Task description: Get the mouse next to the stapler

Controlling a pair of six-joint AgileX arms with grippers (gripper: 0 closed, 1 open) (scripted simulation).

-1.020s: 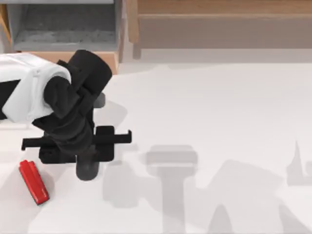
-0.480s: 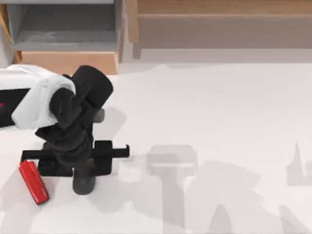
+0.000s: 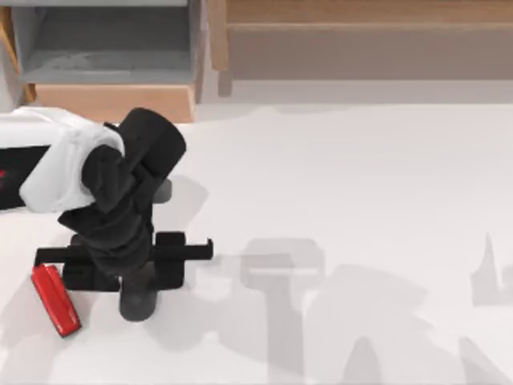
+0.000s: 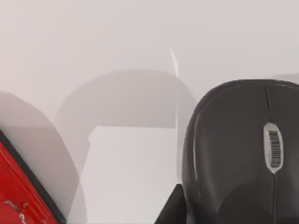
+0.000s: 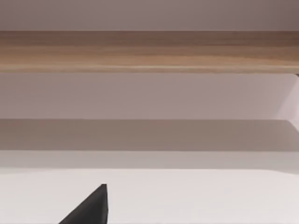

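The red stapler (image 3: 55, 299) lies on the white table near the front left, slanted. Just to its right, my left gripper (image 3: 132, 277) points down, shut on the dark grey mouse (image 3: 139, 301), whose end pokes out below the black hand. In the left wrist view the mouse (image 4: 238, 154) is large and close, with its scroll wheel showing, and a bare strip of table separates it from the stapler (image 4: 18, 191). In the right wrist view, one dark fingertip (image 5: 91, 207) of my right gripper shows over the table, away from both objects.
A grey open box with a wooden frame (image 3: 104, 48) stands at the back left, and a long wooden ledge (image 3: 361, 40) runs along the back. Arm shadows fall across the white tabletop (image 3: 361, 200) to the right.
My left arm carried the mouse a little down and to the left, closer to the stapler, then held almost still. The stapler has not moved.
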